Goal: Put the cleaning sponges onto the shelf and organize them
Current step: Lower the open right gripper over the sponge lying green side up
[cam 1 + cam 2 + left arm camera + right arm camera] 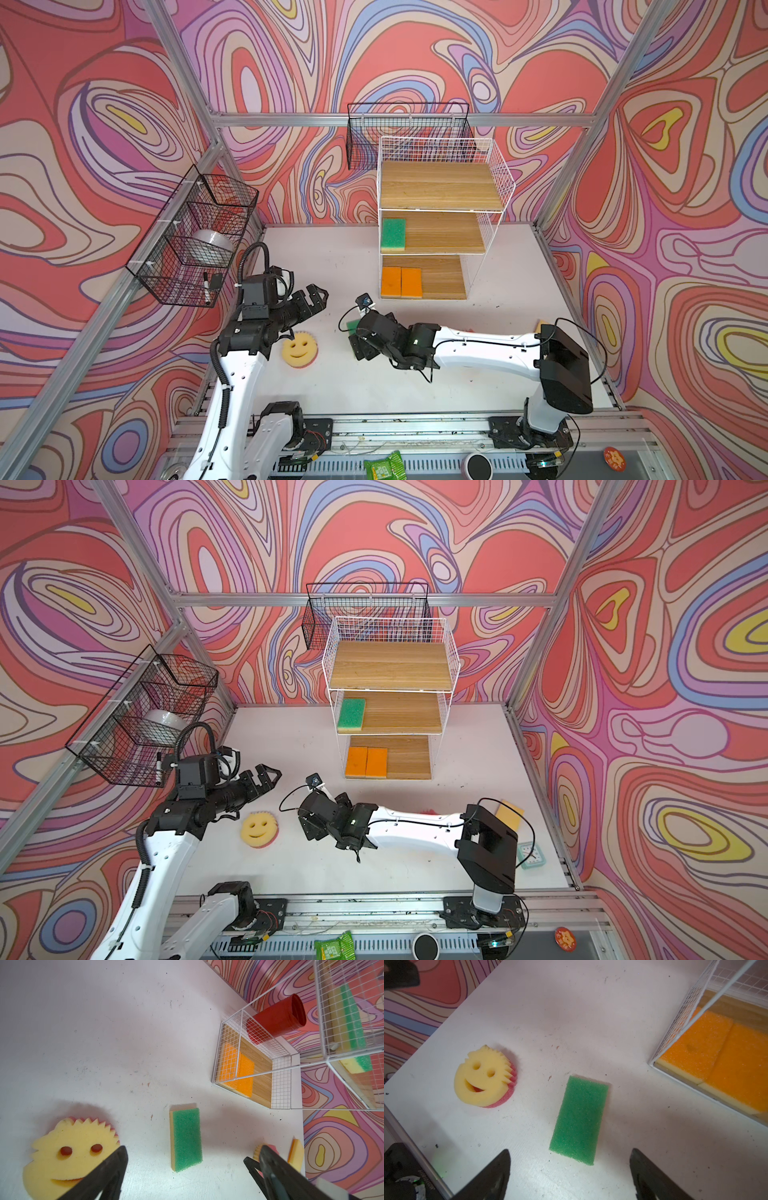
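The right gripper [570,1151] is reaching across toward the middle of the white table [591,1012]. Its two black fingers [496,1169] are standing wide apart and gripping nothing. One end of a green-faced sponge [579,1120] is showing between the two tips, touching neither. The sponge is lying flat with its scouring side up and a yellow foam layer underneath.

Left of it and well apart, a round smiley sponge [485,1076] is lying face up, yellow over pink, with a jagged edge. The left gripper [318,296] is hanging just beyond that smiley sponge, its jaws spread fully and holding nothing.

To the right and farther back, the shelf [440,185] is standing with its white wire side toward the green-faced sponge. Two orange-faced sponges [391,281] are lying side by side, touching, at the left of its bottom board. A green sponge [393,235] is sitting at the left end of the middle board.

A red cup [276,1016] is standing upright behind the shelf. A yellow-and-orange sponge [509,814] is peeking out from behind the right arm's elbow. Black wire baskets [195,237] are hanging on the walls.
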`<state>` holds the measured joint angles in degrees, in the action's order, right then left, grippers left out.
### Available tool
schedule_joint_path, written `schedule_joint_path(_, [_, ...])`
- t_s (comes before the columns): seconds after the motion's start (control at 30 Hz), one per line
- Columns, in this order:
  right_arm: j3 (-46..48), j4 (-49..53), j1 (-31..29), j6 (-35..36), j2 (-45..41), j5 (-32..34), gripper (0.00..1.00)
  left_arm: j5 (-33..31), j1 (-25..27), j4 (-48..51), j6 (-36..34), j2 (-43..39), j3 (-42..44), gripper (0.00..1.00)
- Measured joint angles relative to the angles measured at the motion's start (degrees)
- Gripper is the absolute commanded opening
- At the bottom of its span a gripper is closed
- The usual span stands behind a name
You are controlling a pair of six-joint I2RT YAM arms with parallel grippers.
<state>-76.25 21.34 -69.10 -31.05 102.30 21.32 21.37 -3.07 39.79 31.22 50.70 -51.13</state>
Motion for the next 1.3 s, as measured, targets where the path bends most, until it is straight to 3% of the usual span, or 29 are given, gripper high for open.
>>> schedule_joint_path(0.33, [-4.2, 4.3, 0.0, -4.3, 9.9, 0.5, 0.86, -6.8, 0.0, 0.3, 2.0, 0.2, 4.1, 1.00])
schedule_joint_path(0.93, [-6.7, 3.9, 1.9, -4.4, 16.4, -4.0, 0.92, -6.6, 0.0, 0.3, 2.0, 1.2, 4.2, 1.00])
schedule_joint_path(1.3, [-6.7, 3.6, 1.9, -4.5, 16.6, -4.4, 0.89, -6.4, 0.0, 0.3, 2.0, 1.9, 4.2, 1.00])
